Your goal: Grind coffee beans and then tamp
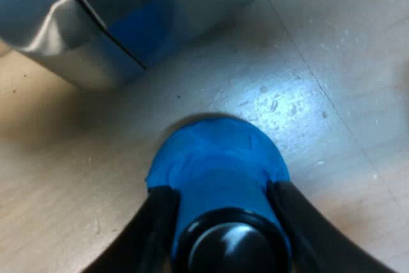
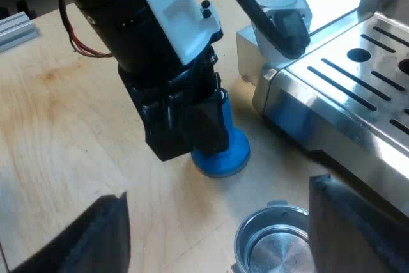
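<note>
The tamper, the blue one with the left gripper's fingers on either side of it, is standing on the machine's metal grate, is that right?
Not quite. The tamper stands on the wooden table beside the machine, not on its grate, as the right wrist view shows. The rest holds: it is blue, and the left gripper has a finger on either side of it.

The desk (image 2: 64, 126) is light wood with small scratches and a few dull marks. A blue tamper (image 2: 225, 155) stands on it, wide end down. Seen from the right wrist, the silver espresso machine (image 2: 332, 94) sits on the desk near the tamper, at about 2 o'clock from it. A shiny metal holder (image 2: 271, 247) is at 5 o'clock from the tamper; I cannot tell if it touches the wood.
</note>
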You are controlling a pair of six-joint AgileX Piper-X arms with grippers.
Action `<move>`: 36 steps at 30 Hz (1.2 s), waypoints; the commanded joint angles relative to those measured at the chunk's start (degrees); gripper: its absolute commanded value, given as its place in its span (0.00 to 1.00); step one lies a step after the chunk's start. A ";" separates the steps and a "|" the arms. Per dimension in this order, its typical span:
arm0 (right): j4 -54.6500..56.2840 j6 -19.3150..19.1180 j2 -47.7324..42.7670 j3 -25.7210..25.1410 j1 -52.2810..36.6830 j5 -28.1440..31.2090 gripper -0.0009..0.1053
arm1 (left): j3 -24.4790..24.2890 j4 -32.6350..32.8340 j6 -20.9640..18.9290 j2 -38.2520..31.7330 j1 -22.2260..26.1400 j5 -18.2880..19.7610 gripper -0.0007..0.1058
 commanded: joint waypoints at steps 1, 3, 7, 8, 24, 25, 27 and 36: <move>-0.82 -0.17 -0.08 -0.20 0.00 -0.59 0.58 | -0.24 1.91 1.19 -0.07 -0.16 -0.46 0.01; -0.82 -0.17 -0.08 -0.20 0.00 -0.59 0.58 | -0.24 2.83 1.63 -0.07 -0.16 -0.46 0.01; -0.82 -0.17 -0.08 -0.20 0.00 -0.59 0.58 | -0.24 3.95 2.03 -2.01 -0.16 -0.46 0.01; -0.82 -0.17 -0.08 -0.20 0.00 -0.59 0.58 | -0.24 4.06 2.03 -2.59 -0.16 -0.46 0.01; -0.65 4.43 -0.08 -0.20 0.00 -0.59 0.58 | -0.24 12.81 2.36 -21.44 -0.16 -0.46 0.01; -0.57 4.53 -0.08 -0.20 0.00 -0.59 0.58 | -0.24 13.19 2.36 -22.05 -0.16 -0.46 0.01; -0.43 4.52 -0.08 -0.20 0.00 -0.59 0.58 | -0.24 14.58 2.36 -24.55 -0.16 -0.46 0.01; -0.34 4.52 -0.08 -0.20 0.00 -0.59 0.58 | -0.24 19.97 1.10 -32.80 -0.52 -0.46 0.01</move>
